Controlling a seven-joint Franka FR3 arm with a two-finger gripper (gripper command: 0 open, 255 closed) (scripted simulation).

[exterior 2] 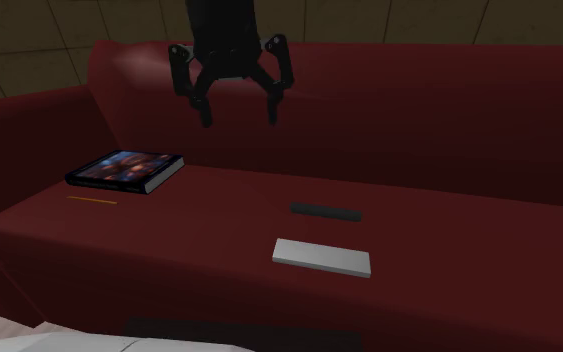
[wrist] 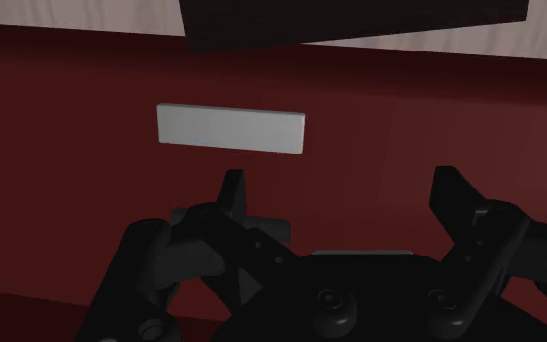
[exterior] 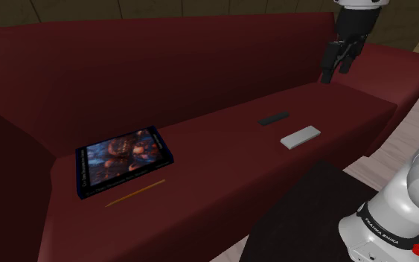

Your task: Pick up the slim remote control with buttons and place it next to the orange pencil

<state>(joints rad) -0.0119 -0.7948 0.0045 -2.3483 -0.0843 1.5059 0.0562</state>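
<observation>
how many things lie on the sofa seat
4: book and pencil at the shoulder view's left; dark remote and grey slab nearer the hand. None seem hidden.

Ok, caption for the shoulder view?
Open gripper hovers over a red sofa bearing a slim dark bar and grey slab.

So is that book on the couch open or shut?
Shut: the book lies flat on the couch, picture cover up, its thickness showing as one closed block.

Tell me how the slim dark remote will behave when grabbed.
Probably stiff: the dark remote keeps straight edges. It lies flat and low on the sofa seat, so it shouldn't roll, but offers little height to pinch.
</observation>
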